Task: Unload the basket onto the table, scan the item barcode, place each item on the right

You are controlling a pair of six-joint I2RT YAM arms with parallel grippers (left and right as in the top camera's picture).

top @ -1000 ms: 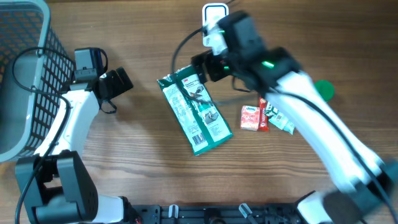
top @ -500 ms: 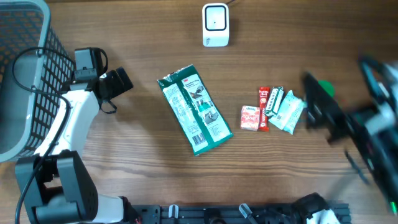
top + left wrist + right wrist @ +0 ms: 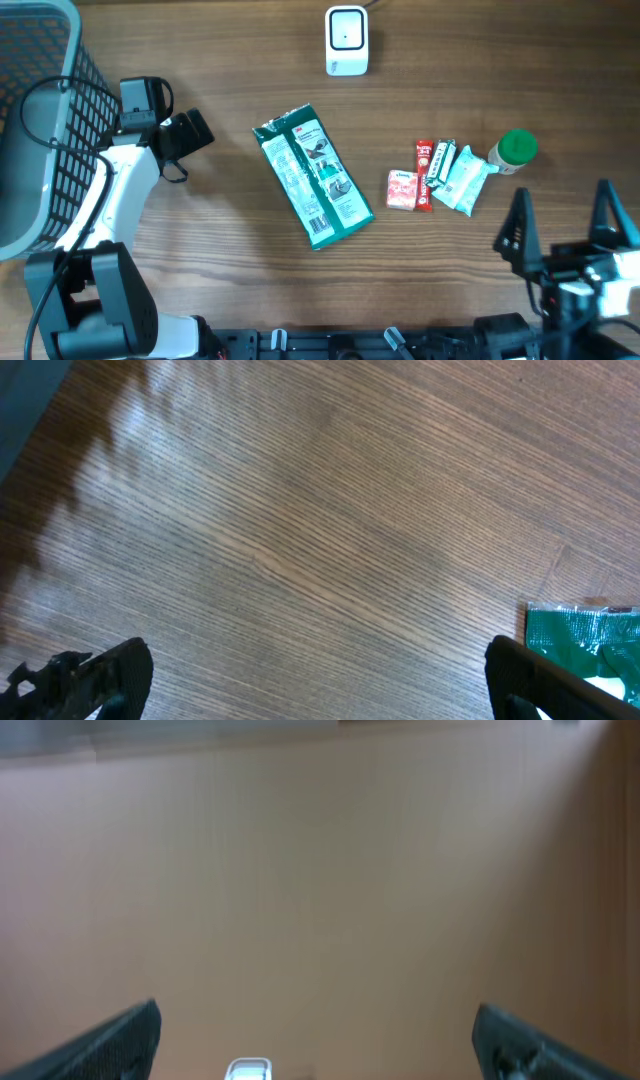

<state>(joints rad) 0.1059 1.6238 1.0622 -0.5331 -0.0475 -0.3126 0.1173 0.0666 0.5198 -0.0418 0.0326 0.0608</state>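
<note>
Overhead: one green packet (image 3: 313, 176), printed label up, lies flat mid-table below one scanner (image 3: 346, 40). Four sachets (image 3: 440, 177), one bottle (image 3: 514, 148). My left pincer (image 3: 188, 133) and right pincer (image 3: 562, 208) both gape, empty. Left wrist: the packet (image 3: 585, 635) peeks in bottom right. Right wrist: just blur.

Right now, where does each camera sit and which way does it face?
Overhead: above the table, looking straight down; both arms show, left gripper and right gripper.
Left wrist: on the left arm, facing down at bare wood; its open fingers frame the bottom corners.
Right wrist: on the right arm, view blurred, tan surface; open fingers at the bottom corners.
Shared: green package appears overhead and at the left wrist's right edge.
</note>
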